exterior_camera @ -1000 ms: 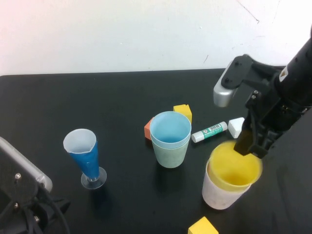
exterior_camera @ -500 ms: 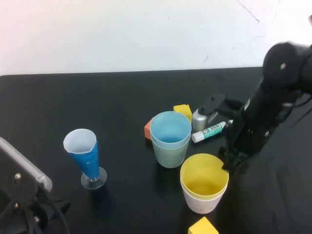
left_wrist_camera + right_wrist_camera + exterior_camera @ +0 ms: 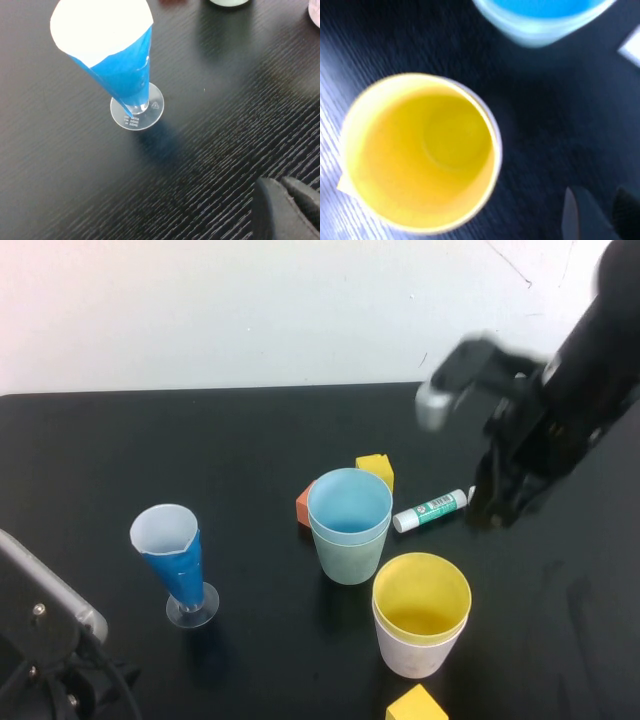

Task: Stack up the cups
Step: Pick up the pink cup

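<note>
Found the 4 cups in 2 nested pairs on the black table [image 3: 200, 440]. Saw the yellow cup [image 3: 421, 598] seated inside the pale pink cup [image 3: 410, 655] at the near right, upright. Noted the light blue cup [image 3: 349, 505] inside the sage green cup [image 3: 348, 560] at centre, just beside the first pair but apart from it.

Spotted the right gripper [image 3: 490, 515] above the table, beyond the yellow cup and near the glue stick [image 3: 430, 510], fingers [image 3: 570, 215] spread and gripping nothing. Placed the left gripper [image 3: 281, 186] low at the near left, tips pressed together, near the blue-and-white cone glass [image 3: 172, 555].

Counted a yellow block [image 3: 375, 468] and an orange block [image 3: 303, 505] behind the centre pair, and another yellow block [image 3: 415, 705] at the front edge.
</note>
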